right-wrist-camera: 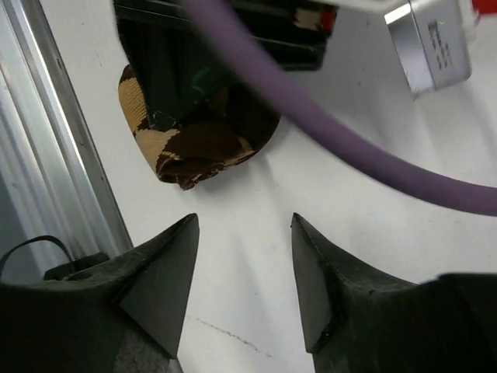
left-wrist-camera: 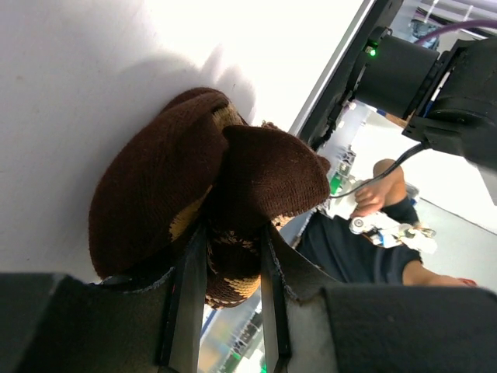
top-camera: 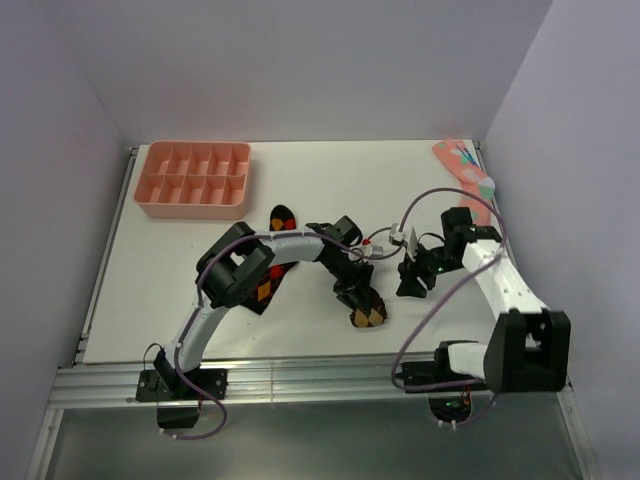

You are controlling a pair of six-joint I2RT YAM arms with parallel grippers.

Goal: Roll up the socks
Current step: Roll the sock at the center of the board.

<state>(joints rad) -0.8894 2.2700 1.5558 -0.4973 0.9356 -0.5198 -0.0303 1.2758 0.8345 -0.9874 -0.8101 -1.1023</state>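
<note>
The left gripper [left-wrist-camera: 231,249] is clamped firmly on the tan-diamond sock [top-camera: 366,316]. The sock is bunched into a loose bundle on the table [top-camera: 180,270], near the middle and toward the near edge. Its long side runs from the fingers toward that edge. The right gripper [right-wrist-camera: 242,225] has its fingers apart with nothing between them. The bundle lies ahead of them and a little to one side, near but not touching. The left arm is therefore the one on this sock. The red-diamond sock [top-camera: 283,218] lies partly under the left arm, well apart from the right gripper. I judge that the rolling is not yet finished.
</note>
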